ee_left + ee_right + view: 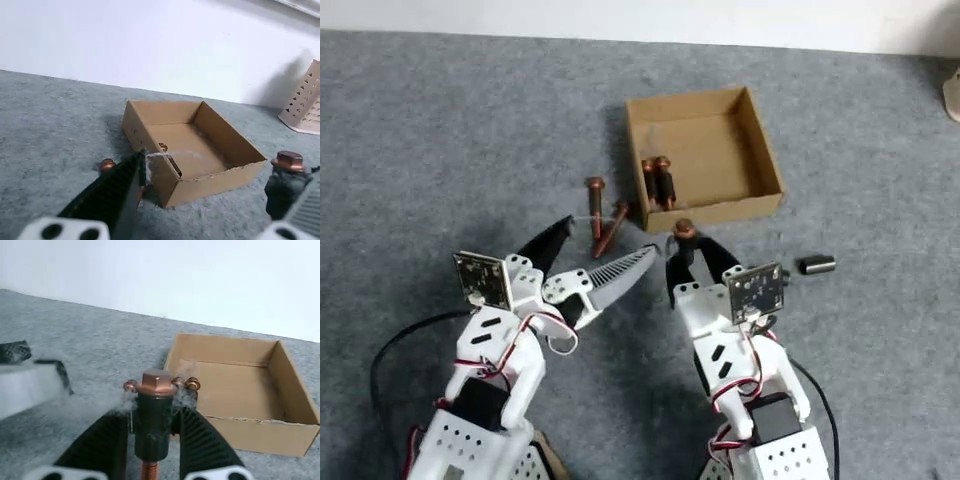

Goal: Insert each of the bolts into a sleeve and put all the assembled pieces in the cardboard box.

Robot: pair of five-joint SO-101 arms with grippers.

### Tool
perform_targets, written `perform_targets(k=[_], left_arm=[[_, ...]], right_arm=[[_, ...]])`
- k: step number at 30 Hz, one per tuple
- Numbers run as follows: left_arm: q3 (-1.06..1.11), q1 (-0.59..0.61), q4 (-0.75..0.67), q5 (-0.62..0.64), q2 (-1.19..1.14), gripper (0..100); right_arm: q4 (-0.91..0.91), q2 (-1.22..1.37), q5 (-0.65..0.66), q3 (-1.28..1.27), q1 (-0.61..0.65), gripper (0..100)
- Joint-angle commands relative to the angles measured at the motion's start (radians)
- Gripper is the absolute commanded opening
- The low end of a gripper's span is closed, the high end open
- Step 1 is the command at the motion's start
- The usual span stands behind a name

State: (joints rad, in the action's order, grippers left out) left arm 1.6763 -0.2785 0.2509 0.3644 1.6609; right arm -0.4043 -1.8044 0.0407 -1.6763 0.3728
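Right fingers (pixel 200 440) narrow, clamped on sleeve (pixel 152 422) with bolt (pixel 156 382) upright in it, just before box (pixel 250 432). Left fingers (pixel 620 268) wide, holding nothing; loose bolts (pixel 610 232) on the tabletop well below their tips, not touching. Spare sleeve (pixel 817 264) on tabletop (pixel 440 150).
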Motion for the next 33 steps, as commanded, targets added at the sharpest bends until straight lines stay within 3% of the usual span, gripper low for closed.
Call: perform_targets(k=[1,6,14,25,33], left_arm=[[-0.028,0.019,0.003,-0.002,0.002,45],[-0.027,0.019,0.003,-0.002,0.002,45],[-0.025,0.073,0.003,-0.003,0.002,45],[0.012,0.07,-0.003,-0.003,0.002,45],[0.013,0.07,0.002,-0.005,0.002,45]], right_arm=[[0.022,-0.01,0.009,-0.004,-0.016,0.5],[0.028,0.209,0.003,0.094,-0.036,0.5],[0.182,0.676,0.009,0.433,-0.091,0.5],[0.194,1.279,0.009,0.957,-0.093,0.5],[0.338,1.67,0.009,1.214,-0.153,0.5]])
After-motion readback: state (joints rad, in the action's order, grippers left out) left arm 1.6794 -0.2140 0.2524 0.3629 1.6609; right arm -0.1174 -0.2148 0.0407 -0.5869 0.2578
